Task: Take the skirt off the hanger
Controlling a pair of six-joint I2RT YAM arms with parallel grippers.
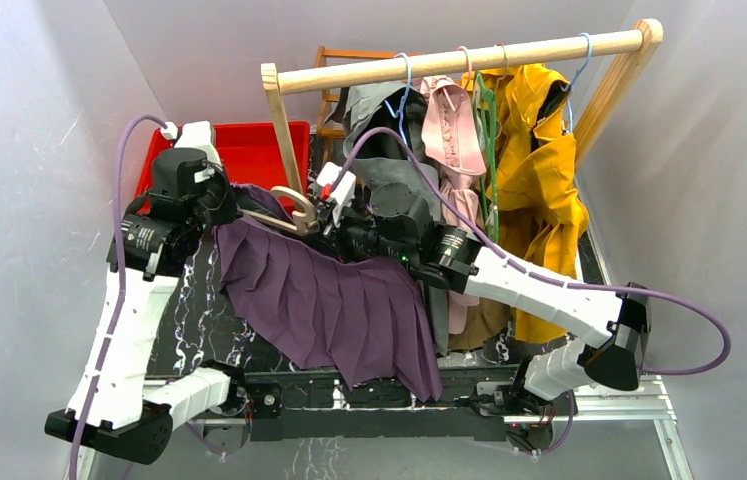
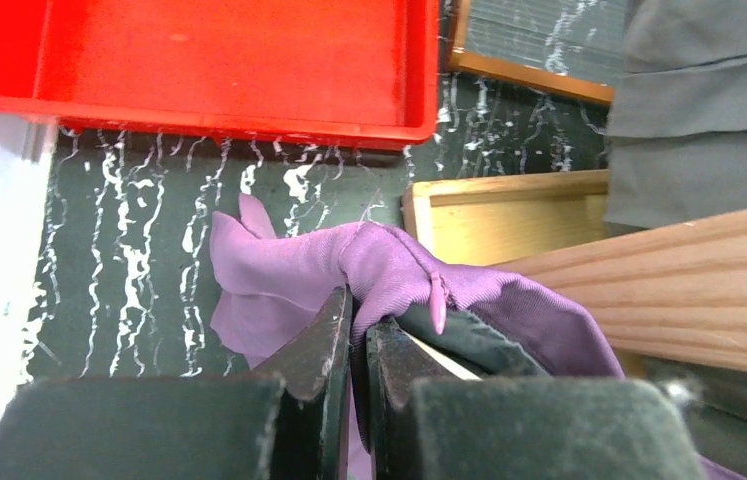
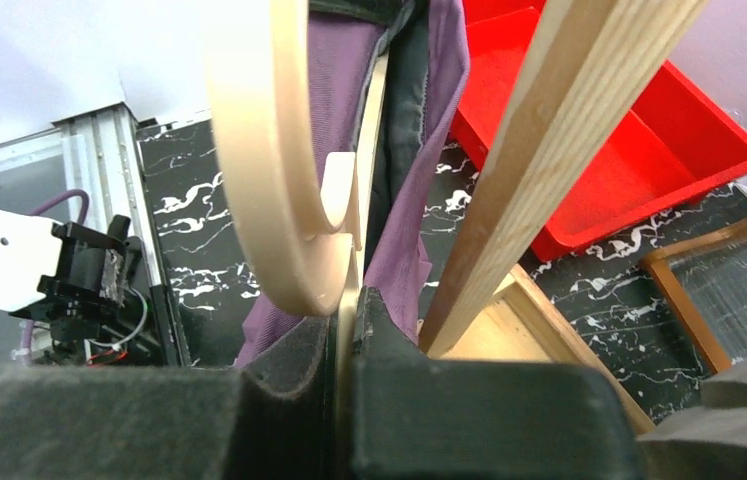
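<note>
Across the table (image 1: 197, 318) | skirt (image 1: 329, 310) drapes diagonally, waistband far-left, hem near-right | left gripper (image 2: 357, 315) pinches its waistband | right gripper (image 3: 347, 300) clamps wooden hanger (image 3: 259, 150)

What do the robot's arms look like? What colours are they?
The left arm and right arm have white shells with black joints. A purple cable runs along each. The fingers are dark, flat and padded.

A robot lab test cell: plain white walls (image 1: 29, 150) box in a black marbled table (image 1: 194, 310) on a metal frame (image 1: 629, 408), with a small wooden rack (image 1: 449, 60) of clothes (image 1: 539, 150), a red bin (image 1: 259, 150) and trailing purple cables (image 1: 699, 330).
</note>
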